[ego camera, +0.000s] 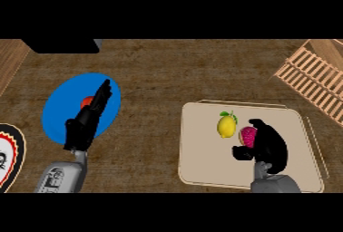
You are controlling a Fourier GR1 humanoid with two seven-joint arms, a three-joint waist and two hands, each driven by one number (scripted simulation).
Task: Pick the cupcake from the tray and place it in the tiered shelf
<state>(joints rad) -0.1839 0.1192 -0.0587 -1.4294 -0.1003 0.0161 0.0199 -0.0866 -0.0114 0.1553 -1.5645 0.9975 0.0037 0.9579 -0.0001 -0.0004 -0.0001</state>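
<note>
A pink-topped cupcake (247,135) sits on the beige tray (201,158) at the right, next to a yellow lemon (227,126). My right hand (268,144) curls round the cupcake from its right side, thumb below it, and hides part of it. The slatted wooden tiered shelf (315,77) stands at the upper right corner, apart from the tray. My left hand (85,120) rests with straight fingers over a blue plate (64,108) at the left, holding nothing.
A small red object (86,101) lies on the blue plate, partly behind my left hand. A white, black and red plate (8,154) shows at the left edge. A dark box (61,45) sits at the top left. Wooden boards (10,59) line the far left.
</note>
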